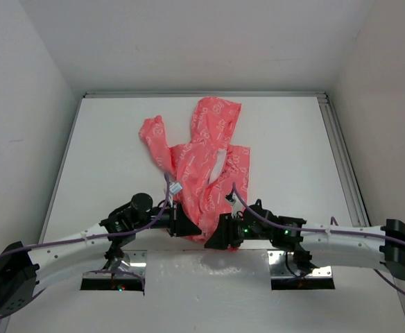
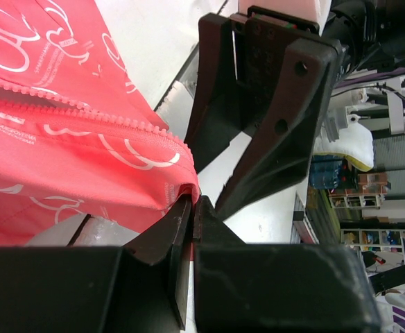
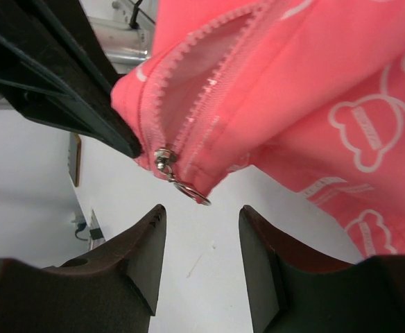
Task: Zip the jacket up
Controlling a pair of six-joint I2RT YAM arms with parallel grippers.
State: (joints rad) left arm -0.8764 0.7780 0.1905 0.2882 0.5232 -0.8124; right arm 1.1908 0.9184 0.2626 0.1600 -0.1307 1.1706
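The coral-pink jacket lies crumpled in the middle of the white table, hood toward the back. Its bottom hem reaches down between both grippers. My left gripper is shut on the bottom corner of the jacket, beside the zipper teeth. My right gripper stands open just below the silver zipper slider and its ring pull, not touching them. The zipper above the slider gapes open, showing pink fabric. From above, the left gripper and right gripper almost meet.
White walls close in the table on three sides, with a metal rail along the right edge. Two shiny base plates sit at the near edge. The left gripper's black finger sits close by at the right wrist view's upper left.
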